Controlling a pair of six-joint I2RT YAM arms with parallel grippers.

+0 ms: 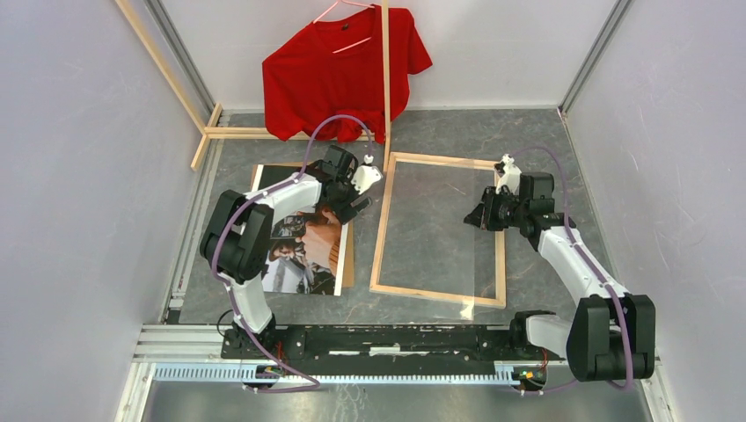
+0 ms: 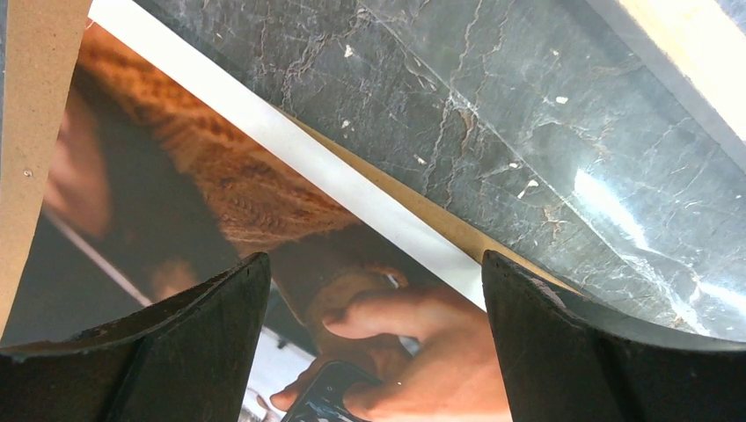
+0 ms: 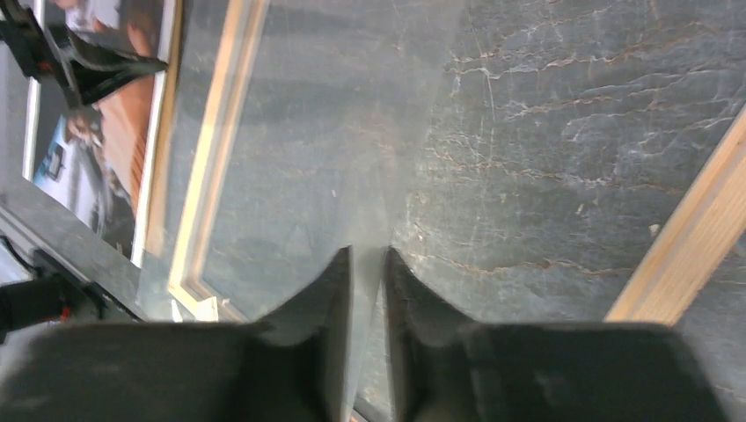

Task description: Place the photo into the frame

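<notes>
The photo (image 1: pixel 308 255) lies face up at left on a brown cardboard sheet (image 1: pixel 348 259). In the left wrist view its orange and dark print (image 2: pixel 220 202) fills the space below my left gripper (image 2: pixel 374 259), which hovers wide open over the photo's right edge, holding nothing. The frame (image 1: pixel 380 229) lies flat at centre, bare wood up, with a clear pane (image 1: pixel 440 237) over it. My right gripper (image 1: pixel 475 215) sits low over the frame's right half. Its jaws (image 3: pixel 367 255) stand narrowly apart, the pane's thin edge (image 3: pixel 422 132) running between them.
A red shirt (image 1: pixel 343 70) hangs on a hanger at the back, on a rack of pale wooden poles (image 1: pixel 385 79). White walls close in both sides. The frame's right rail (image 3: pixel 695 237) lies just right of my right gripper.
</notes>
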